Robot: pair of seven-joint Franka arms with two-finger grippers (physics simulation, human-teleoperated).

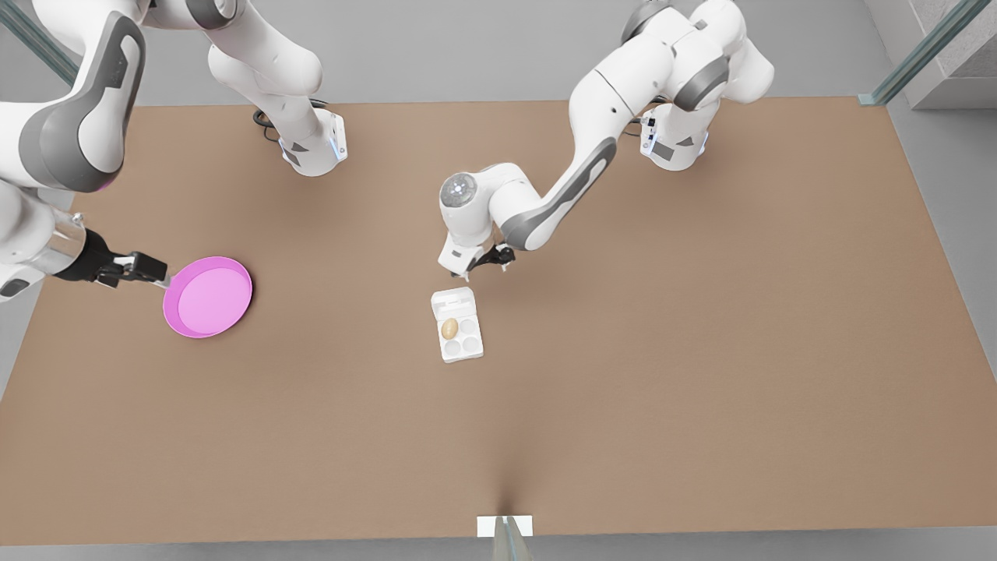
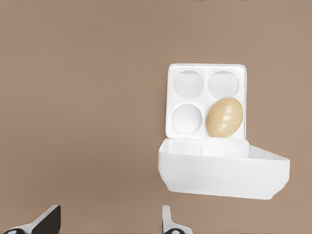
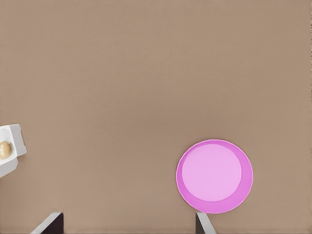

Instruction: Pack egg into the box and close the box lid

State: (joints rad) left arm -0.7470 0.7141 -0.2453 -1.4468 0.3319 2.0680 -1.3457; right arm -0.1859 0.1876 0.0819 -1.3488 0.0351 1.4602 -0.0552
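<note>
Both tools have their fingers spread apart and hold nothing. Left tool (image 1: 483,263), on the arm reaching in from the far right of the front view, hovers over the counter (image 1: 701,351) just behind the box (image 1: 459,336), close to the raised lid but not touching it; in the left wrist view its two fingertips (image 2: 46,220) stand wide apart at the frame's edge with bare counter (image 2: 83,97) between them. Directly past those fingertips in that view comes the box lid (image 2: 224,173), a plain white flap tilted up from the hinge, open, its outer face turned toward the camera. Beyond the lid lies the box (image 2: 206,100) base with its four round cups in a two-by-two grid, and the egg (image 2: 224,117), tan-brown and oval, sits in the cup next to the hinge, leaning slightly over the cup's rim; the other three cups are white and bare. In the front view the box lid (image 1: 453,301) lies on the far side of the base and the egg (image 1: 449,328) rests in the far cup on the front view's left. Right tool (image 1: 144,270) hangs at the front view's left, just beside the rim of a round pink plate (image 1: 208,297), well apart from the box. From the right wrist view the plate (image 3: 214,176) sits close ahead of the spread fingertips (image 3: 49,222), and farther off the box (image 3: 12,141) and egg (image 3: 5,149) appear.
</note>
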